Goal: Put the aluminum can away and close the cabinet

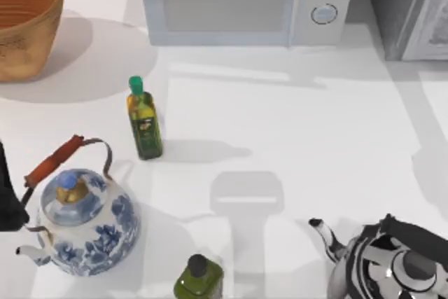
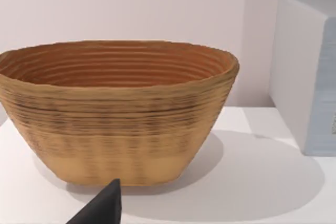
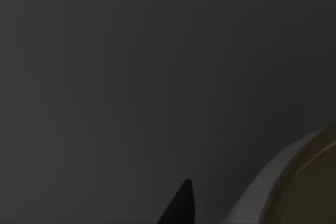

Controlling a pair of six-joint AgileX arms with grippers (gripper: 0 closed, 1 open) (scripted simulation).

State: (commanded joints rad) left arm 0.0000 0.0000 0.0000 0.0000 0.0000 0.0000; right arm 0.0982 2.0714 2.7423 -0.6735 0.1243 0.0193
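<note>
Grey speckled cabinet (image 1: 409, 8) seen at upper right of top view. Gold-topped can (image 3: 307, 182) seen close against dark surface in right wrist view. Left arm parked at left edge. Jaw state: cannot be told.

- A woven, ribbed, matt texture is shown by the basket (image 2: 118, 114).
- A smooth white matt finish is seen on the surface (image 1: 315, 131).
- Glossy painted ceramic is suggested by the blue-and-white kettle (image 1: 91, 225).
- A mirror-like metal shine is carried by the other kettle (image 1: 388, 260).
- Glossy glass is suggested by the green-capped bottle (image 1: 145, 125).
- A speckled dark grey finish is shown by the cabinet (image 1: 392, 5).
</note>
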